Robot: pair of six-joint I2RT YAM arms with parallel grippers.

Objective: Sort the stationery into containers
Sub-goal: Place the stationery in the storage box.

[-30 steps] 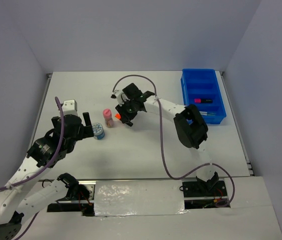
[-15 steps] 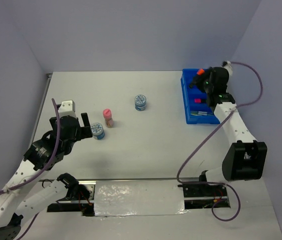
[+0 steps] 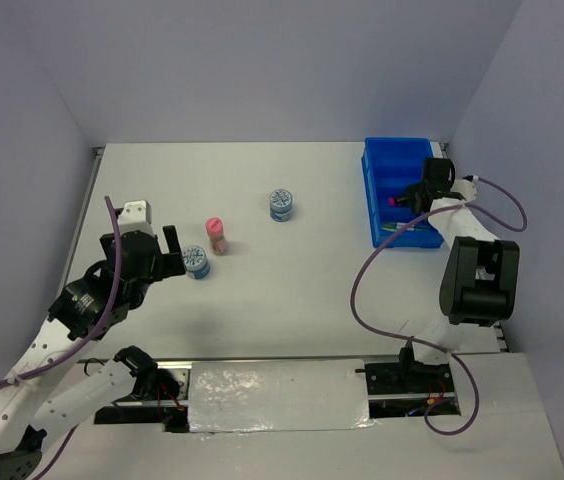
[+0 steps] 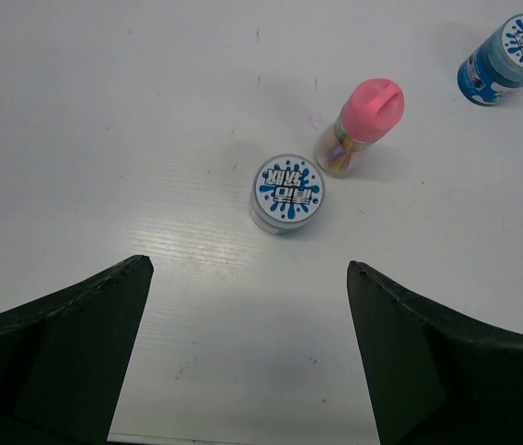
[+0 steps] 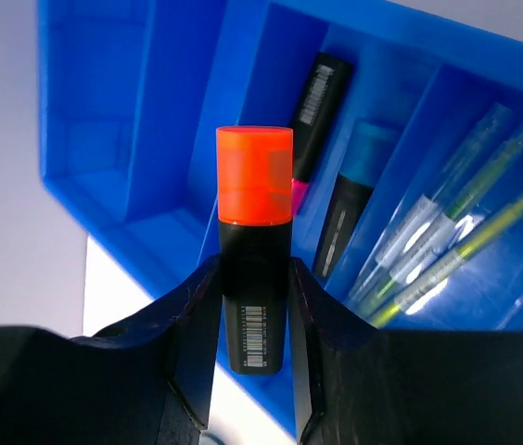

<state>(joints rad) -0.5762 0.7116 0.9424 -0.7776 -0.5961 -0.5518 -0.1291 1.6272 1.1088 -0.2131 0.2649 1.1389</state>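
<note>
My right gripper point(image 5: 254, 278) is shut on a black highlighter with an orange cap point(image 5: 254, 232) and holds it over the blue tray point(image 5: 178, 111). In the top view this gripper point(image 3: 412, 196) is above the tray's middle point(image 3: 387, 148). A pink-capped highlighter point(image 5: 315, 93), a blue-capped one point(image 5: 352, 199) and thin pens point(image 5: 447, 222) lie in the tray's compartments. My left gripper point(image 4: 248, 269) is open and empty, just short of a round blue-white tub point(image 4: 287, 193). A pink bottle point(image 4: 359, 125) stands behind that tub. A second tub point(image 4: 512, 56) stands farther right.
In the top view the near tub point(image 3: 197, 262), the pink bottle point(image 3: 217, 235) and the second tub point(image 3: 282, 204) stand on the white table. The left gripper point(image 3: 170, 252) is to the left of them. Grey walls close in the table's sides and back.
My right arm has swung from the table's centre to the tray, carrying the orange-capped highlighter, and now sits higher over the tray's middle. The left arm has barely moved.
</note>
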